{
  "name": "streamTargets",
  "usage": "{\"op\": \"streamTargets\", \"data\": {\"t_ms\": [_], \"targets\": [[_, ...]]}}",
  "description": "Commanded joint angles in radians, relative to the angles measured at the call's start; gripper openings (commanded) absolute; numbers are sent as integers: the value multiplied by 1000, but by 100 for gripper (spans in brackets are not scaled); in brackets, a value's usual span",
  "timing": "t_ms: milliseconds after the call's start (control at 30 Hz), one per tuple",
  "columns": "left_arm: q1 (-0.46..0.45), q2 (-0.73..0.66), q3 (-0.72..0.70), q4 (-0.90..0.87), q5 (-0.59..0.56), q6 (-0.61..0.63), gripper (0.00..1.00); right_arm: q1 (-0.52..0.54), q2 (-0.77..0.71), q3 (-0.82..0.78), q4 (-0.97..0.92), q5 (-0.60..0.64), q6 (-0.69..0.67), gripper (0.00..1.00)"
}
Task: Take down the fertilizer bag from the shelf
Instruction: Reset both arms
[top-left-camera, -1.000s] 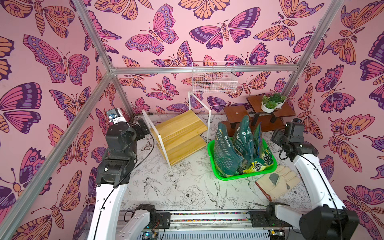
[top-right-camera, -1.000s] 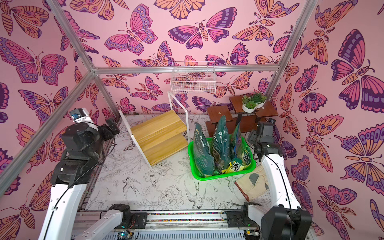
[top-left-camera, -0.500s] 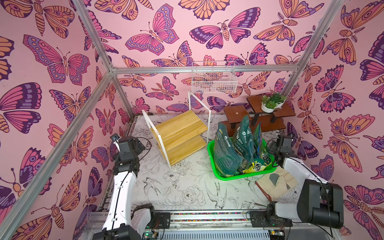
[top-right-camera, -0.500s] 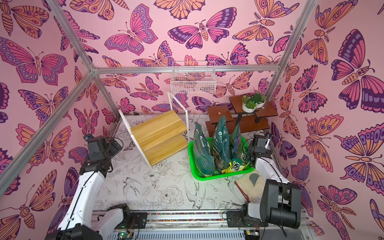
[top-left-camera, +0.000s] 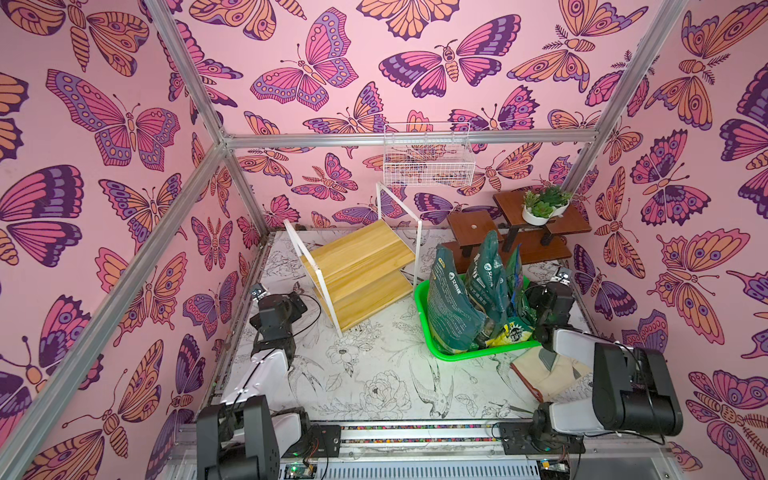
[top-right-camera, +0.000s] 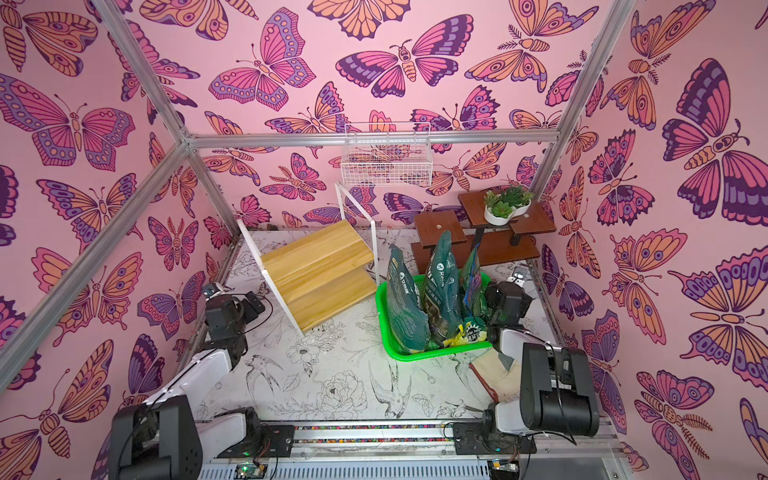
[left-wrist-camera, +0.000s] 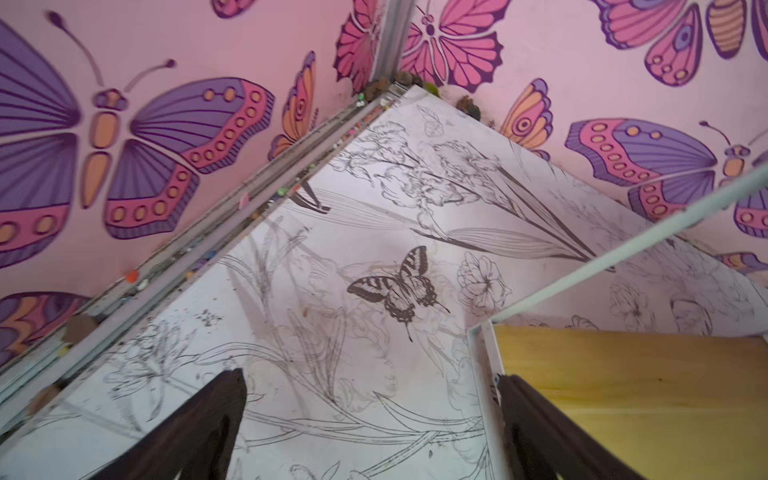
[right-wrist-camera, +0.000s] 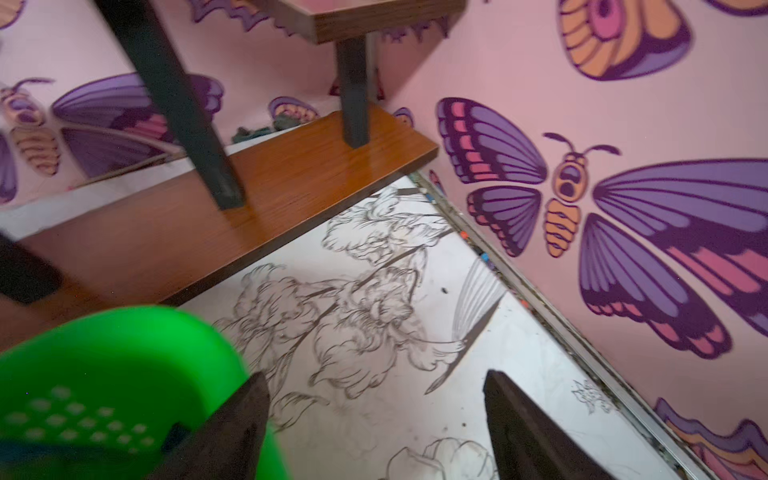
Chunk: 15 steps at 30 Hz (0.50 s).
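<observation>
Now, fertilizer bags (top-left-camera: 453, 303) upright in green basket (top-left-camera: 482, 355)

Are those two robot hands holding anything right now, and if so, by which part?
Nothing is held. The left hand and the right hand both stand open and empty.

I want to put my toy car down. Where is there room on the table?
Best is the bare middle of the table, in front of the shelf and the green basket. Both shelf boards are bare too. The right side is crowded: bags, the brown stand and a glove.
</observation>
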Motion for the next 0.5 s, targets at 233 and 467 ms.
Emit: {"op": "streamTargets", "data": {"t_ms": [233, 467], "targets": [[-193, 175, -81, 417, -71, 275, 100, 50, 58, -88, 169, -132, -126, 99], [-197, 346, -105, 603, -138, 262, 100, 47, 61, -80, 157, -126, -121, 99]]}}
